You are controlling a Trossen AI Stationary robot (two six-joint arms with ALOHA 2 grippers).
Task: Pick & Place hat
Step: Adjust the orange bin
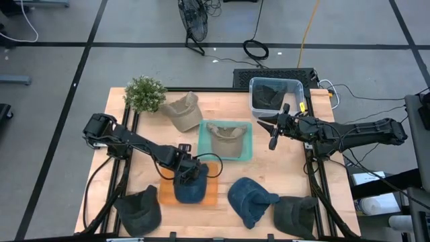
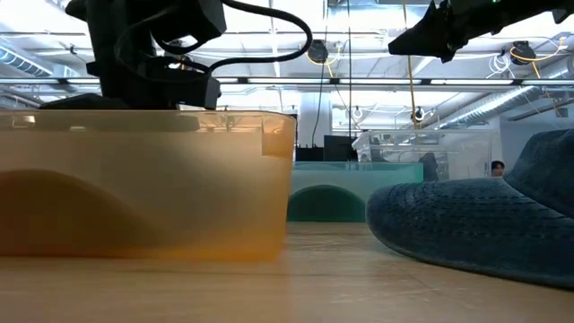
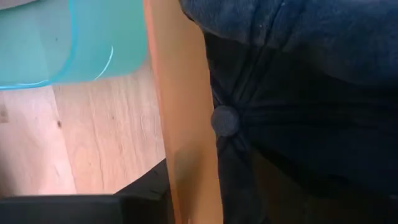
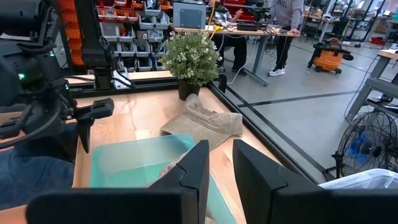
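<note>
The counter (image 1: 282, 171) carries 3 bins and several hats, with a plant (image 1: 144, 94) at a far corner. The orange bin (image 1: 211, 191) sits directly under the left arm (image 1: 190, 169) and holds a dark blue hat (image 1: 190, 187), its crown button facing up in the left wrist view. The left jaws are down inside the bin, at the hat's level, parted, with nothing seen between them; the hat lies inside the bin, against its wall.

The teal bin (image 1: 246, 151), just beyond the left jaws, holds a tan hat (image 1: 225, 138). A clear bin (image 1: 259, 86) with dark hats inside stands just beside the right jaws (image 1: 274, 132), which hover in the air off the teal bin's edge, slightly parted and empty.

A second tan hat (image 1: 185, 111) lies on bare wood between the plant and the teal bin. A blue hat (image 1: 250, 199) rests beside the orange bin, near the left jaws. 2 dark hats lie at the counter's near edge, 1 (image 1: 140, 210) behind the left jaws and 1 (image 1: 295, 216) well apart.
</note>
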